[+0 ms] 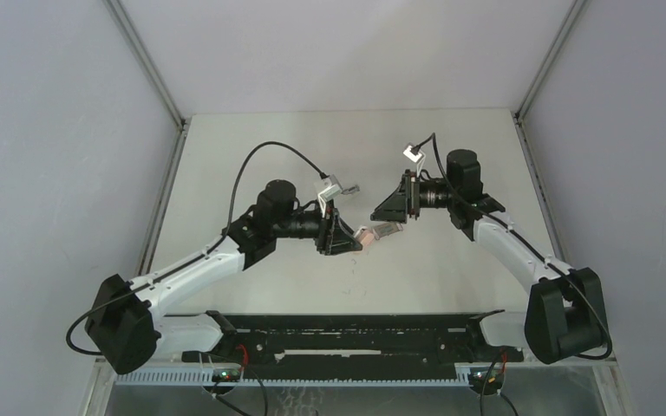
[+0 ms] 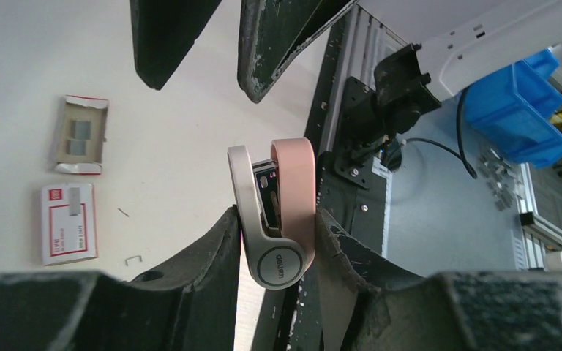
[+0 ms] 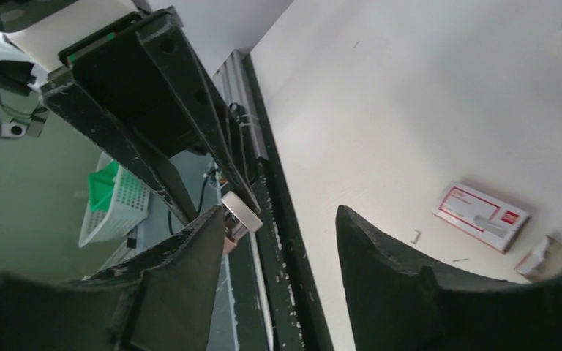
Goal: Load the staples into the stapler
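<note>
A pink and silver stapler (image 2: 296, 183) is held above the table, with my left gripper (image 2: 276, 227) shut on its hinge end. Its silver arm stands slightly apart from the pink body, and the dark magazine shows between them. In the top view the stapler (image 1: 377, 232) points right from the left gripper (image 1: 345, 236) toward my right gripper (image 1: 396, 211). The right gripper (image 3: 278, 219) is open; the stapler's tip (image 3: 240, 213) sits just off its left fingertip (image 3: 208, 227). The staples (image 2: 80, 130) lie as grey strips in a cardboard tray (image 2: 64, 110) on the table.
The red-and-white box sleeve (image 2: 68, 232) lies beside the tray with a grey strip (image 2: 74, 202) on top, and it also shows in the right wrist view (image 3: 481, 214). A loose staple (image 2: 132, 259) lies near it. The black rail (image 1: 355, 334) runs along the table's near edge.
</note>
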Controlling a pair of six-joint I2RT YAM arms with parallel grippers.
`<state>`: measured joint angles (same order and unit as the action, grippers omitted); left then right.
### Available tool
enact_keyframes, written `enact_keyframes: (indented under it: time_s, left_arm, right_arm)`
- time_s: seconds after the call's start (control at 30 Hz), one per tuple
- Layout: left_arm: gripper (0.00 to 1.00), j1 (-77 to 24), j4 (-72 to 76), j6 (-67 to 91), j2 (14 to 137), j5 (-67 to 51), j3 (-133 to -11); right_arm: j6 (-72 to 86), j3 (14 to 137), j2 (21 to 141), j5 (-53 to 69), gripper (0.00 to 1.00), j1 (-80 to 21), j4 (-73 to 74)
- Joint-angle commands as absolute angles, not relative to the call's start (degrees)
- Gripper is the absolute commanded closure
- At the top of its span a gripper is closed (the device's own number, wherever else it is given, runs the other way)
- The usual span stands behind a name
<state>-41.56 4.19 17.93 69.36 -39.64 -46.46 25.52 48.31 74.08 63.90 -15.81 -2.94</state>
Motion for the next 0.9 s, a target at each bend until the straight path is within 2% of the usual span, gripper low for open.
enact_keyframes:
  time_s: [0.0, 0.07, 0.13, 0.3, 0.4, 0.87]
  left_arm:
    - [0.93, -43.2, 3.0, 16.2, 68.2, -44.1, -48.1]
    - [0.93, -43.6, 2.7, 16.1, 68.2, -43.8, -48.5]
    - [0.93, -43.6, 2.5, 16.2, 68.1, -42.5, -48.5]
    - [0.93, -43.6, 2.7, 17.5, 68.0, -43.2, -48.7]
    - [0.93, -43.6, 3.6, 19.0, 67.9, -44.8, -48.9]
    - [0.94, -43.6, 6.4, 23.1, 63.8, -49.7, -48.6]
  right_arm:
    - [25.4, 50.2, 72.1, 68.1, 0.47, -17.9, -5.0]
    - [26.1, 50.1, 71.9, 68.1, 0.51, -18.3, -5.2]
    - [26.4, 50.0, 71.4, 68.5, 0.50, -18.4, -5.3]
    - [22.8, 48.2, 68.1, 70.5, 0.31, -18.8, -4.9]
    - [22.8, 46.7, 67.0, 73.6, 0.26, -20.3, -7.2]
    - [15.2, 46.7, 65.4, 73.0, 0.26, -24.9, -1.7]
